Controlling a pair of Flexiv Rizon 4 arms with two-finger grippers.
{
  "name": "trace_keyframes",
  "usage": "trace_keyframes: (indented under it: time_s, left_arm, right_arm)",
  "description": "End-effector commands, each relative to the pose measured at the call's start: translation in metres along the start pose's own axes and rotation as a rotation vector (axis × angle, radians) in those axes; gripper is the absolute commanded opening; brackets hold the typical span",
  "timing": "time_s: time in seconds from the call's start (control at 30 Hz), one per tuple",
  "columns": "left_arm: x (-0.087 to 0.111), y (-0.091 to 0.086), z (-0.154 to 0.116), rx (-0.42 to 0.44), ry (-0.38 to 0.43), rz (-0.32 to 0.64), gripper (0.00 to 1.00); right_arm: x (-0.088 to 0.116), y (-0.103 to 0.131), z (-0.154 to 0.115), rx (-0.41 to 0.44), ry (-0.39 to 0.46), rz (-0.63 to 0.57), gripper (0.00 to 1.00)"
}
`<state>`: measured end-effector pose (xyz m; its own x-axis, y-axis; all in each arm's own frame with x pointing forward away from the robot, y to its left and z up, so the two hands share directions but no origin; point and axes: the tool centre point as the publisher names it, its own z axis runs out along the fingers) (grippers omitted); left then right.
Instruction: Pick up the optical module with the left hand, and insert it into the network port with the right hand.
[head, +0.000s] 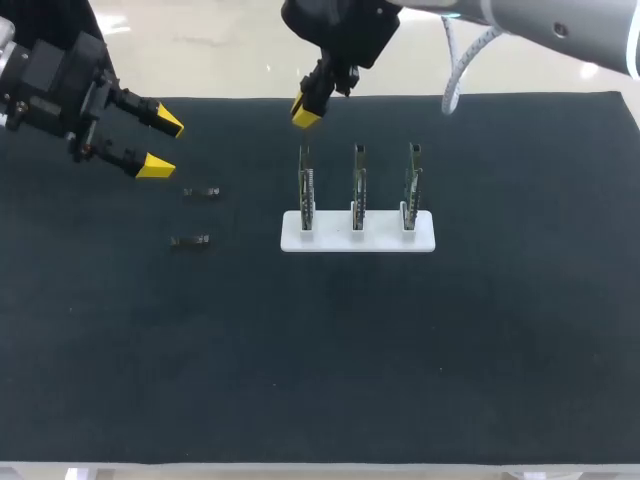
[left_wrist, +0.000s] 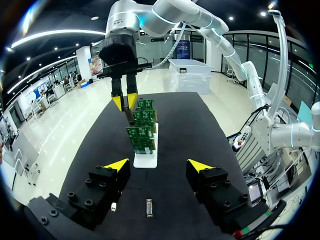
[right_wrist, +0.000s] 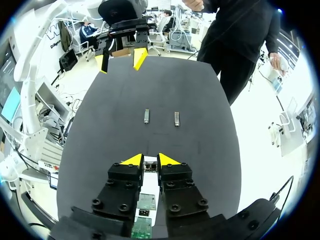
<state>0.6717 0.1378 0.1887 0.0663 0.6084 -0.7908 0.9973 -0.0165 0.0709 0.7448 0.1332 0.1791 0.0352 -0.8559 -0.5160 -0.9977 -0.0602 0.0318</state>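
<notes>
Insertion step: the right gripper (head: 305, 112), jaws clamped on the optical module (right_wrist: 150, 163), hangs just behind the white stand (head: 382, 238)'s leftmost card (head: 306, 188). Next it likely lets go of the module at that card's port. The left gripper (head: 163, 145), jaws apart, hovers well left of the stand.

A robotics lab: robot arms (head: 540, 25) over a black mat (head: 400, 350), circuit boards (head: 358, 185) racked upright.

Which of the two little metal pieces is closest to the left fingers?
The rear optical module, just beyond the left fingers; the front optical module lies farther toward the front edge.
</notes>
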Motion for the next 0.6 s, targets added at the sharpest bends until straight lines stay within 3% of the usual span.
trace_keyframes:
  time_s: [0.03,0.6]
  left_arm:
    - [-0.0003,0.0006,0.0002,0.001,0.003,-0.001,1.00]
    - [-0.0003,0.0006,0.0002,0.001,0.003,-0.001,1.00]
  right_arm:
    - [0.0031,-0.0005,0.0042,0.001,-0.003,-0.001,0.00]
    - [-0.0007,0.0012,-0.0026,-0.008,0.010,0.007,0.00]
